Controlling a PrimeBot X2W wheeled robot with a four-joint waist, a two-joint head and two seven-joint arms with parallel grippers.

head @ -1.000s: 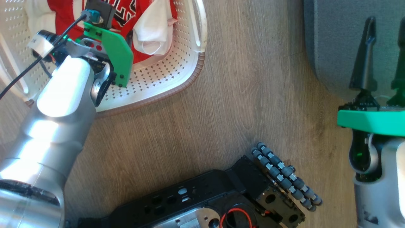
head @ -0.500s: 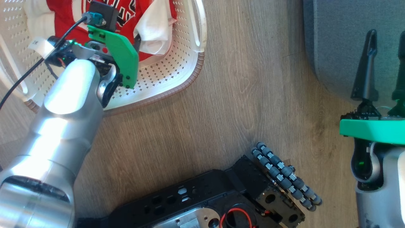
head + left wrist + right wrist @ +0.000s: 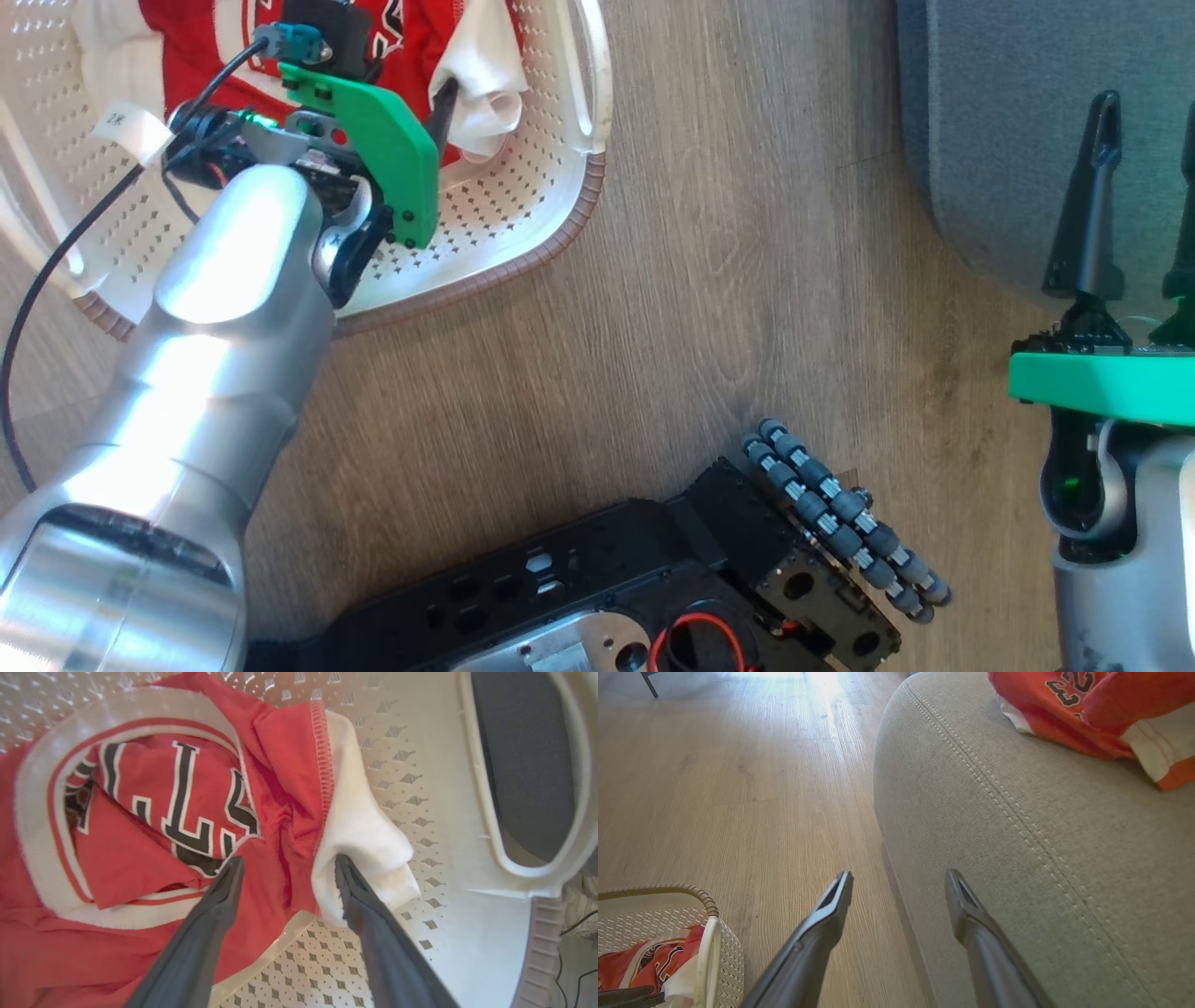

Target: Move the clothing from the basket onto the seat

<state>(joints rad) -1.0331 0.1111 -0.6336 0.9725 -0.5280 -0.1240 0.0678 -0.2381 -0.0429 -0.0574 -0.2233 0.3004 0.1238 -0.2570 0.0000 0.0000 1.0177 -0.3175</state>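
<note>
on the pale wood-look floor (image 3: pixel 709 233), the cream perforated plastic basket (image 3: pixel 523 233) held bright red white-trimmed clothing (image 3: pixel 280 765); the left gripper (image 3: pixel 287 863), fingers (image 3: pixel 205 933) spread wide, straddled a fold of it.

The clothing (image 3: pixel 280 765) is looking like matt cloth, the basket (image 3: pixel 420 788) is gleaming as smooth perforated plastic, the seat (image 3: pixel 1064 882) is showing rough woven fabric, and the floor (image 3: pixel 728 280) is showing satin woodgrain.

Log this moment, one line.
left claw: open, tips straddling clothing fold in basket | right claw: open, empty, by seat edge | one jersey on seat
</note>
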